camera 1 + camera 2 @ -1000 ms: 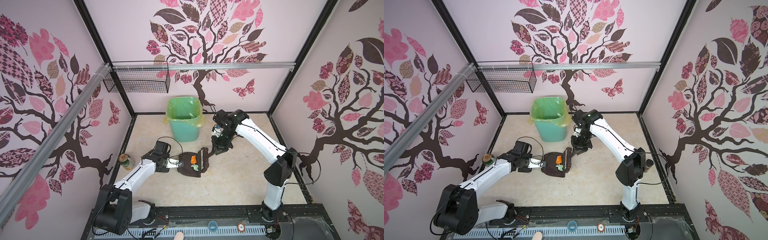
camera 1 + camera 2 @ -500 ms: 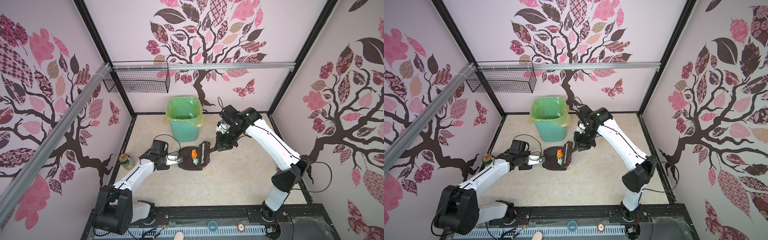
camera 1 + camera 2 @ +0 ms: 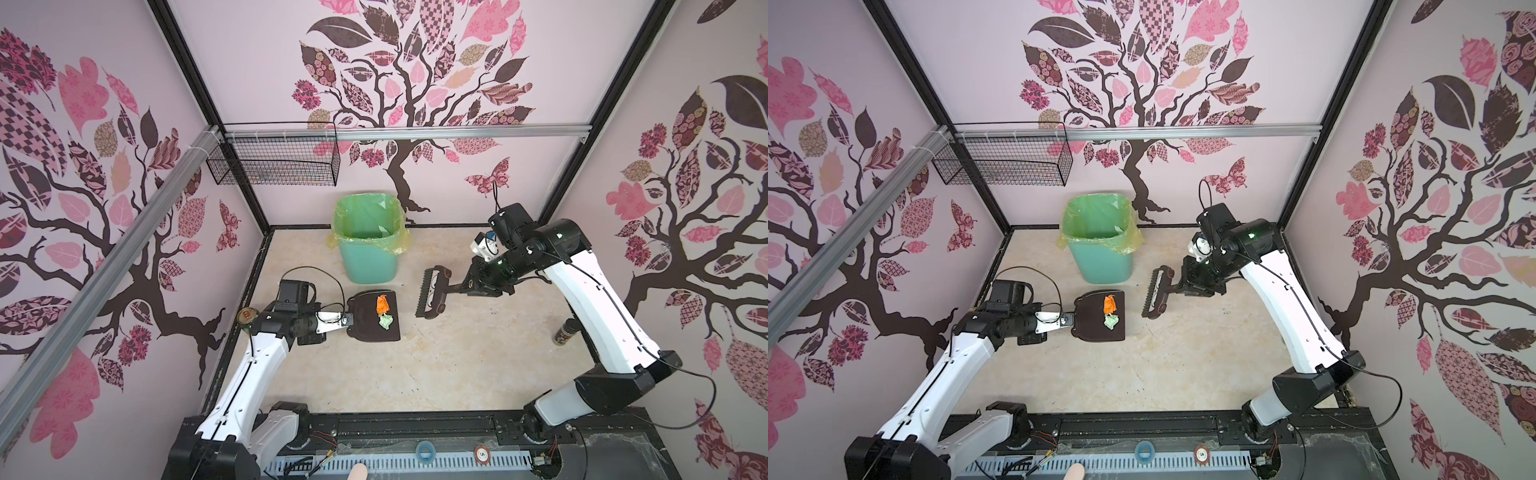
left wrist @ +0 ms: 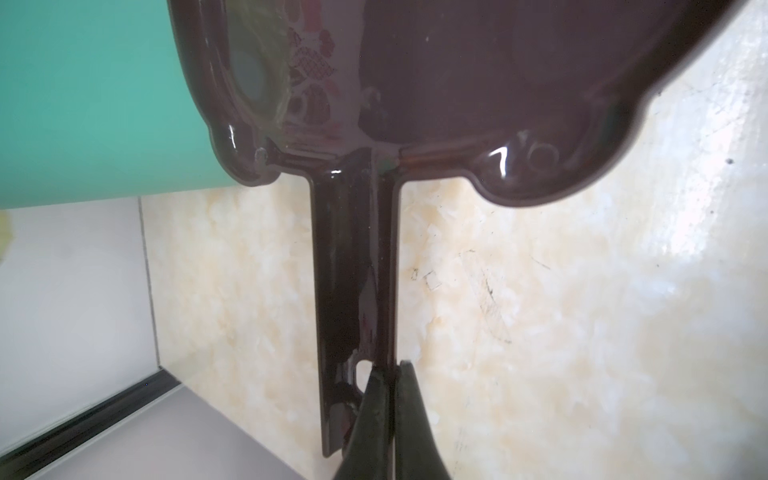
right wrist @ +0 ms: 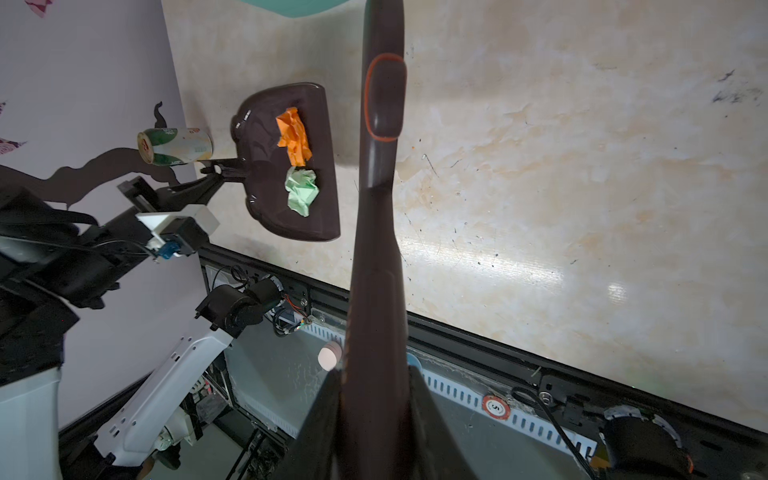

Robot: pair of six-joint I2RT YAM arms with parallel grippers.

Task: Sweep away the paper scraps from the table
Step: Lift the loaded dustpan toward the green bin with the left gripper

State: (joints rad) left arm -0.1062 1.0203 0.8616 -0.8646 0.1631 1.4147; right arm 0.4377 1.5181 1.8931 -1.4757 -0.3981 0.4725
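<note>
Jaws pinched tight, left gripper clamps the dustpan by its handle; two paper scraps, orange and mint, lie loose inside. Right gripper is closed around the brush handle. Beyond stands the lined bin. Feather-light wads would likely roll; carry by the stiff handle, kept level.

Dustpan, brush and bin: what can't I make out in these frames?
- Bin contents: in both top views its walls and liner hide the bottom.
- Paper scraps: in the left wrist view they lie out of frame.
- Brush bristles: in the right wrist view its own back hides them.
- Small dark jar: too small in a top view to identify.
</note>
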